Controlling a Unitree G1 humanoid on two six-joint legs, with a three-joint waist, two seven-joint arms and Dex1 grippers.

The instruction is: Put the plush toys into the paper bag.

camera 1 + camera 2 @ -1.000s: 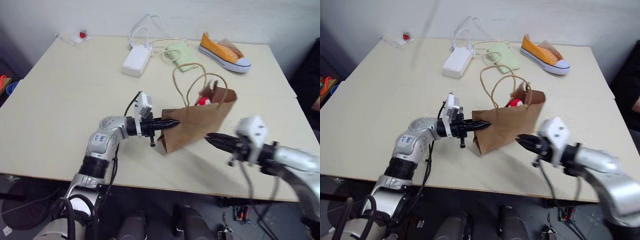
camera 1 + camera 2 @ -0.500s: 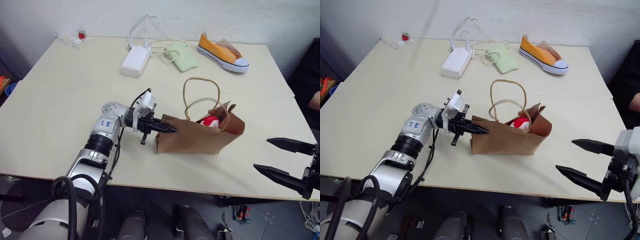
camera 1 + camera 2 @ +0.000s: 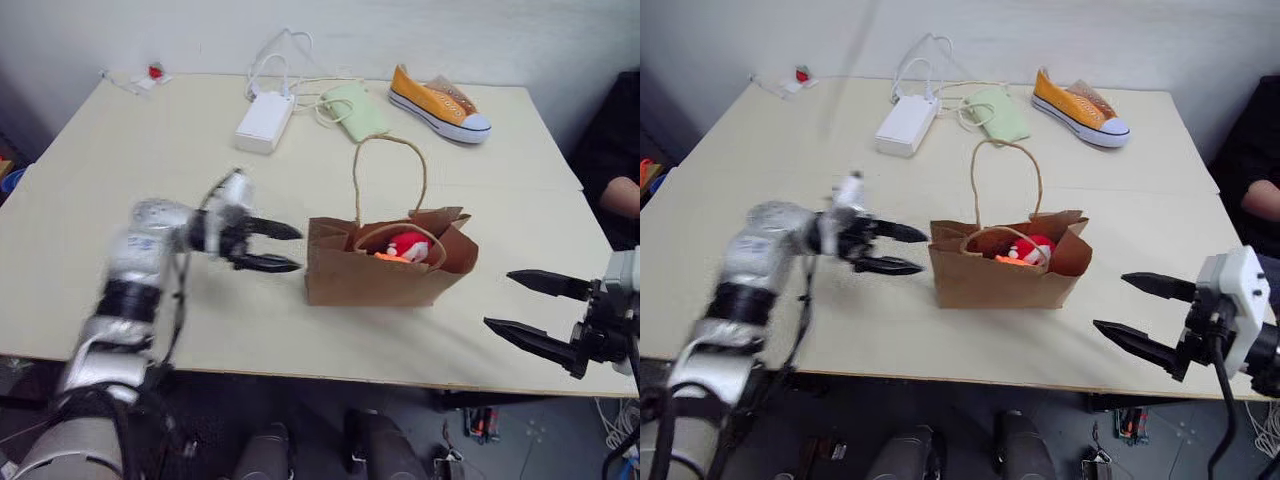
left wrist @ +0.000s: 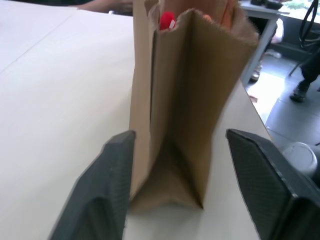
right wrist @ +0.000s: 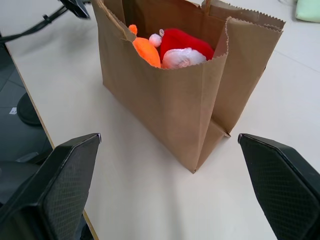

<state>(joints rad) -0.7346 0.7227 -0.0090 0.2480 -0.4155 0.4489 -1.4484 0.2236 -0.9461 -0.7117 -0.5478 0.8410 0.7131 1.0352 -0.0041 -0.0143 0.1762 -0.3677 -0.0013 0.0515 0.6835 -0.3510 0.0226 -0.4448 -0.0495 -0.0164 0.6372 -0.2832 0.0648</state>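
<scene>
Standing upright now, paper bag (image 3: 385, 270); left hand (image 3: 282, 248) released, withdrawn, open.

**Bag upright with both toys inside**

The paper bag (image 5: 185, 95) stands upright on the tabletop (image 5: 150, 200), near its edge. Inside lie the orange plush toy (image 5: 146, 51) and the red plush toy (image 5: 181, 44), touching. The right gripper (image 5: 175, 187) fingers (image 5: 55, 185) stand wide apart.

Even, soft indoor light; the left arm (image 3: 150, 250) is motion-blurred, and shadows stay faint.
</scene>
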